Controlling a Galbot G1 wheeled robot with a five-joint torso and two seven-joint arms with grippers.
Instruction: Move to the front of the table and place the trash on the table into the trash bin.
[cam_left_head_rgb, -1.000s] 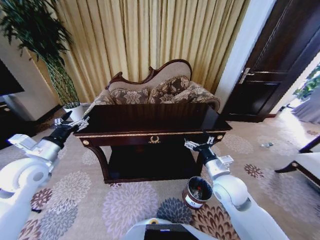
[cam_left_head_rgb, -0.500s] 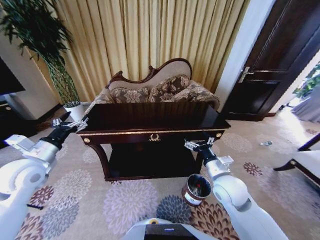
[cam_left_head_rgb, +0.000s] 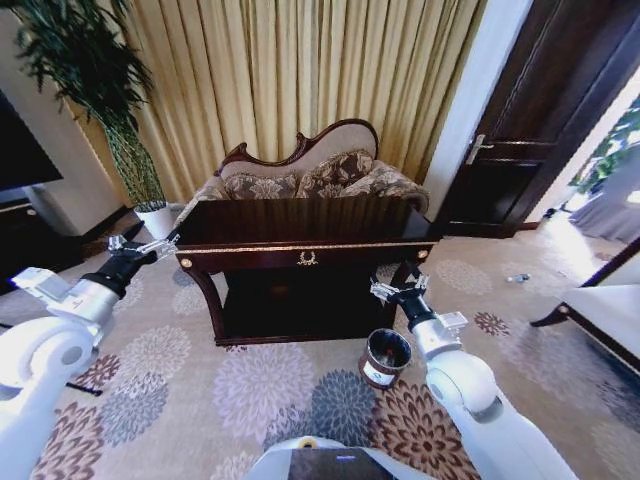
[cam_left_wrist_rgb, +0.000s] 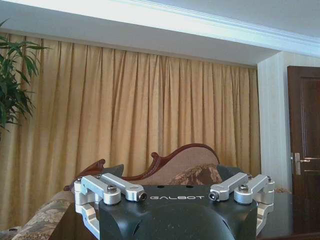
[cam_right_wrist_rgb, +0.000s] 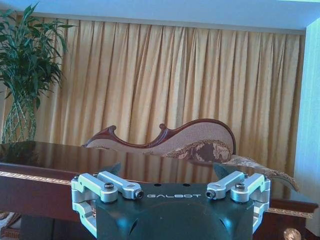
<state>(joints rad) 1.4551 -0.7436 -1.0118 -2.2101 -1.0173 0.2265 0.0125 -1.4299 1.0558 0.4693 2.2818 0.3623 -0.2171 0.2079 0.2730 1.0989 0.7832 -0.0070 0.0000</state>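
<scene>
before the table, both grippers hover with jaws wide, trash bin beside the right.

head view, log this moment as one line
phase: facing table | left gripper: open, off table's left end | right gripper: open, above trash bin | bin: on carpet by table's right leg

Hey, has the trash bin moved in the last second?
No. The trash bin still stands on the carpet by the right front leg of the table; the whole head view shifted, so the camera moved.
</scene>
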